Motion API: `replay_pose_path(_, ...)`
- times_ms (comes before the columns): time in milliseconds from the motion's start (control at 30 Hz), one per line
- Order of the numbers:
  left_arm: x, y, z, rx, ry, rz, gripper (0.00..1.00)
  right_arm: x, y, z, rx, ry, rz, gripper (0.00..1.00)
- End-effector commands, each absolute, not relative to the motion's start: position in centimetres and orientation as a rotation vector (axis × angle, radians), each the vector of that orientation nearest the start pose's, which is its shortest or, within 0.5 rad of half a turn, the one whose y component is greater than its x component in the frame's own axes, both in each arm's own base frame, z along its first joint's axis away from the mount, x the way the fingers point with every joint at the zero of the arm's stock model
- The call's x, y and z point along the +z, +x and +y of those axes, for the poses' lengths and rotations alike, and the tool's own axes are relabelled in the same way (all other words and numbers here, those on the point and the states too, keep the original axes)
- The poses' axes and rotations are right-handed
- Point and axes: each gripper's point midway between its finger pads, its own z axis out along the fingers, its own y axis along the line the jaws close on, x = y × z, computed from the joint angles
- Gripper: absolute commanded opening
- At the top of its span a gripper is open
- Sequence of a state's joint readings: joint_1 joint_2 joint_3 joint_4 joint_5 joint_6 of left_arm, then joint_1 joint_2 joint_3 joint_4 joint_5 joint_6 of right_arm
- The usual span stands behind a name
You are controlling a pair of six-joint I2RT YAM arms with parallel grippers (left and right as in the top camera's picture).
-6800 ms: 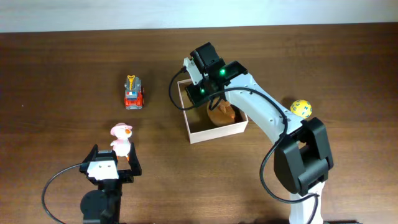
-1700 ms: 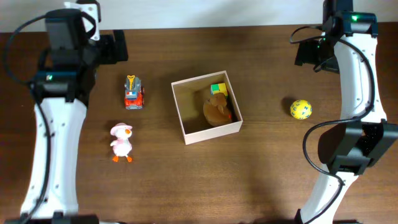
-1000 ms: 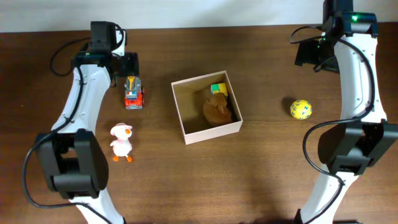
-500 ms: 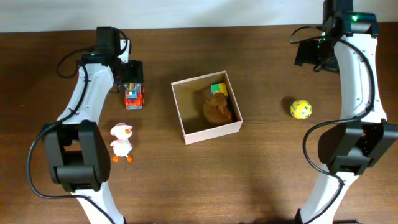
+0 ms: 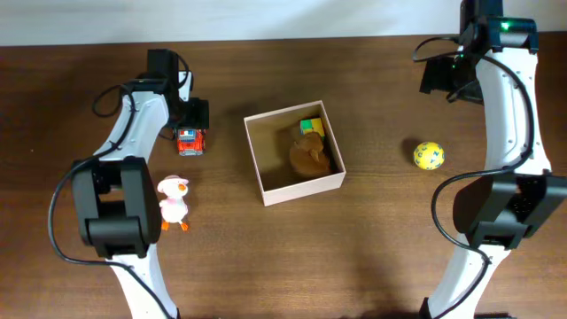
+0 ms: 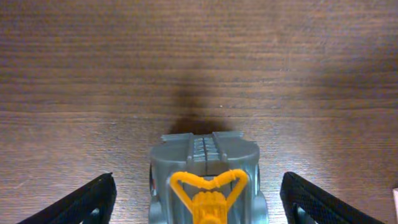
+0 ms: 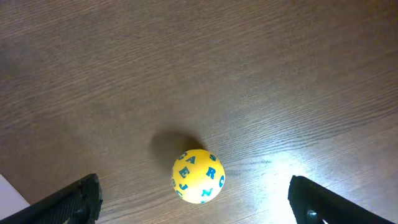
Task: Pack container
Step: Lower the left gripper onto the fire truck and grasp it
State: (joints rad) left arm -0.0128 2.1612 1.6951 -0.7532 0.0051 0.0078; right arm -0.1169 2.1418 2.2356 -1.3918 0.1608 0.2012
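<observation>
Directly beneath, we saw the toy truck (image 6: 205, 155) between the wide-spread jaws of our left gripper (image 6: 198, 186), untouched, its length crosswise to their closing line; the container (image 5: 251, 151) sat near, to the truck's right.

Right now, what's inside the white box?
The white box holds a brown toy and, next to it in the far right corner, a yellow-green block. Anything beneath the brown toy is covered and cannot be seen.
</observation>
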Motion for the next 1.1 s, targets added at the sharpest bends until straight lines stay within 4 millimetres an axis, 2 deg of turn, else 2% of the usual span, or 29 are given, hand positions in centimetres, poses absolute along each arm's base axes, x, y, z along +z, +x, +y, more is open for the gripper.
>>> replay_pose_path(0, 2.9, 49.3, -1.6, -0.036, 0.056, 2.832, 0.87, 19.5, 46.1, -8.3, -0.232, 0.476, 2.785, 0.99)
replay_pose_path(133, 2.0, 48.9, -2.0, -0.038, 0.069, 2.858, 0.87, 19.5, 46.1, -8.3, -0.232, 0.476, 2.785, 0.99)
replay_pose_path(733, 1.8, 48.4, -2.0, -0.038, 0.069, 2.883, 0.87, 19.5, 46.1, -8.3, -0.232, 0.476, 2.785, 0.99)
replay_pose_path(833, 1.8, 48.4, -2.0, -0.037, 0.07, 2.884, 0.86, 19.5, 46.1, -8.3, -0.232, 0.476, 2.785, 0.99)
replay_pose_path(900, 1.7, 48.3, -2.0, -0.037, 0.07, 2.885, 0.81, 19.5, 46.1, -8.3, -0.232, 0.476, 2.785, 0.99)
replay_pose_path(1067, 1.2, 48.2, -2.0, -0.037, 0.07, 2.897, 0.81, 19.5, 46.1, -8.3, -0.232, 0.476, 2.786, 0.99)
